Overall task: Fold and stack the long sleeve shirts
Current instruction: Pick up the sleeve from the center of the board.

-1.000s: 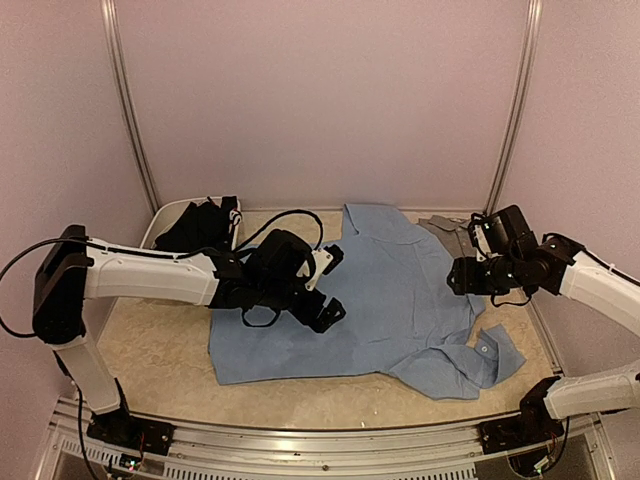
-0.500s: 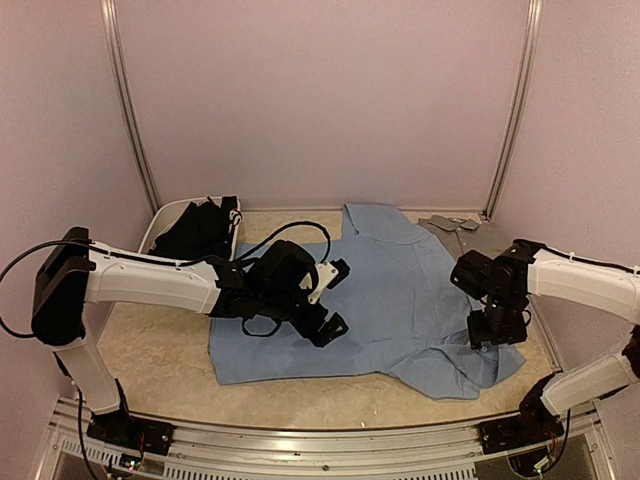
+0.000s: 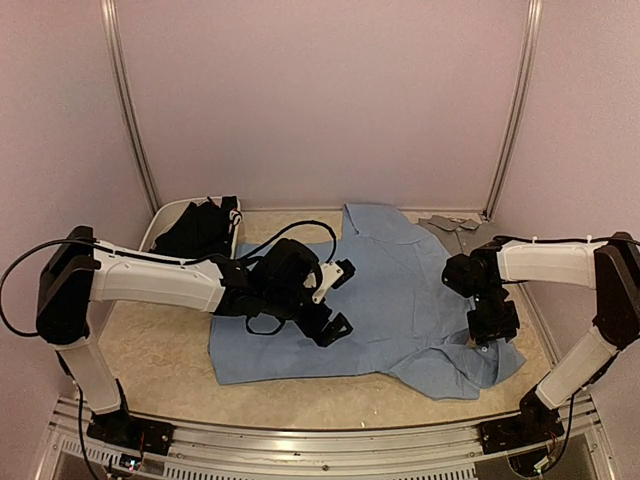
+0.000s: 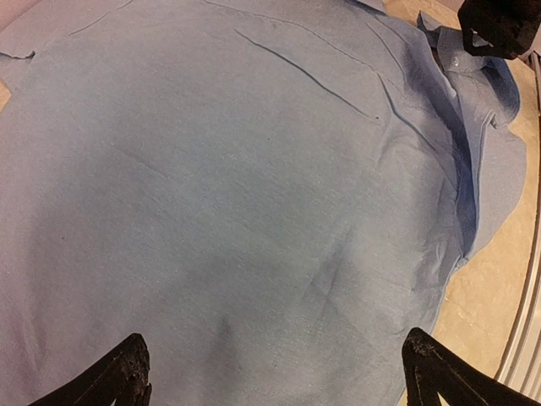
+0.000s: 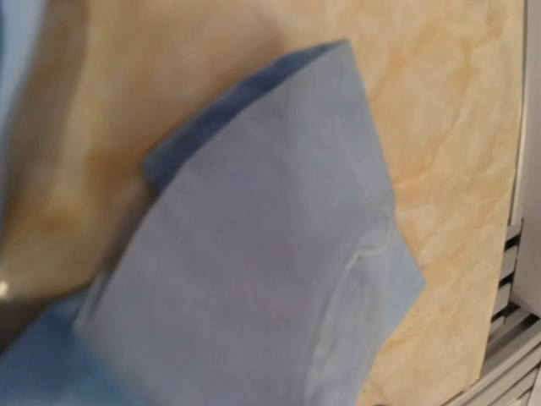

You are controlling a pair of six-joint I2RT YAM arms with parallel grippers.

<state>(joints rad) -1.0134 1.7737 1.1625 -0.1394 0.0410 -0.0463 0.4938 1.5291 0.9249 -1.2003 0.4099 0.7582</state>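
The light blue shirt (image 3: 400, 290) is spread flat at centre frame in the top view. The left gripper (image 3: 340, 298) is held wide open over its middle. The right gripper (image 3: 490, 330) is seen at the sleeve cuff (image 5: 279, 254), lower right; whether it is clenched cannot be told. The grey shirt (image 3: 462, 229) is seen at upper right.

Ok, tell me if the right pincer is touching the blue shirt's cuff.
Cannot tell. Top view: right pincer overlaps the cuff; wrist view shows no fingertips.

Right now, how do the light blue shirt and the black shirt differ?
The light blue shirt lies spread flat mid-table; the black shirt sits bunched in a heap. The light blue shirt rests on the table; the black shirt is in the white tub at the far left. Both are unstacked.
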